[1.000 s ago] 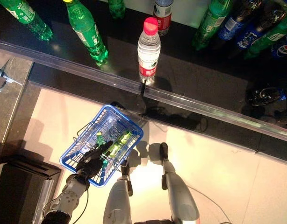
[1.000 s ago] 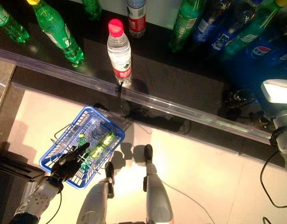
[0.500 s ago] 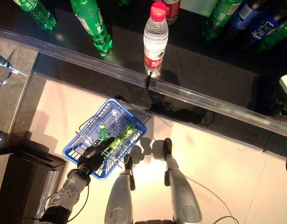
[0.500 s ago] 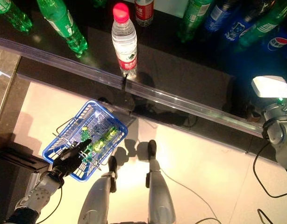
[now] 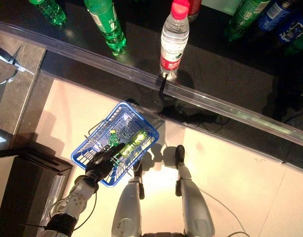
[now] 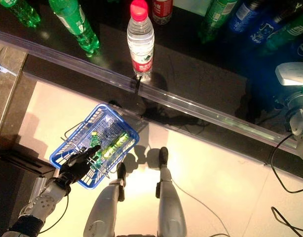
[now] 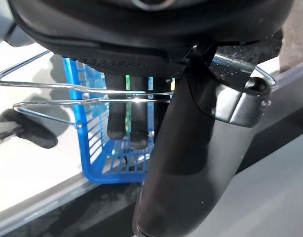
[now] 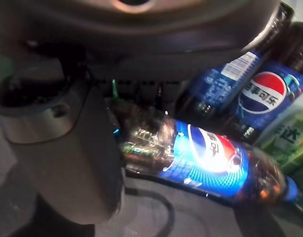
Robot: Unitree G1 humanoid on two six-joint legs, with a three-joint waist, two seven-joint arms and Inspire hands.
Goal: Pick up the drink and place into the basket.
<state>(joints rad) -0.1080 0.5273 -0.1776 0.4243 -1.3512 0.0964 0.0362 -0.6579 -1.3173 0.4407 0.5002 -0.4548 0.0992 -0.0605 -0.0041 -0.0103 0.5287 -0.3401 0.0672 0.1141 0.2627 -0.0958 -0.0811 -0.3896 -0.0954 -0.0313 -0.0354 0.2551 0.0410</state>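
A cola bottle with a blue label (image 8: 206,158) lies on its side on the dark shelf among other blue-label bottles (image 8: 262,94). My right hand (image 8: 62,143) is right at its base end, thumb straight beside it, fingers extended above it, not closed round it. My right arm comes in over the shelf at the far right (image 6: 293,74). My left hand (image 5: 103,160) is shut on the wire handles (image 7: 53,91) of the blue basket (image 5: 92,153), which hangs low at the left. Green bottles (image 5: 133,140) lie inside it.
A water bottle with a red cap (image 5: 173,37) stands at the shelf's front, behind a clear rail (image 5: 215,106). Green bottles (image 5: 106,22) stand to its left, more drinks at the back right (image 6: 240,19). A dark cabinet (image 5: 18,192) stands at lower left.
The whole picture has shifted, so the camera moved. The blue basket hangs the same way from my left hand. My right arm stays over the shelf's right end.
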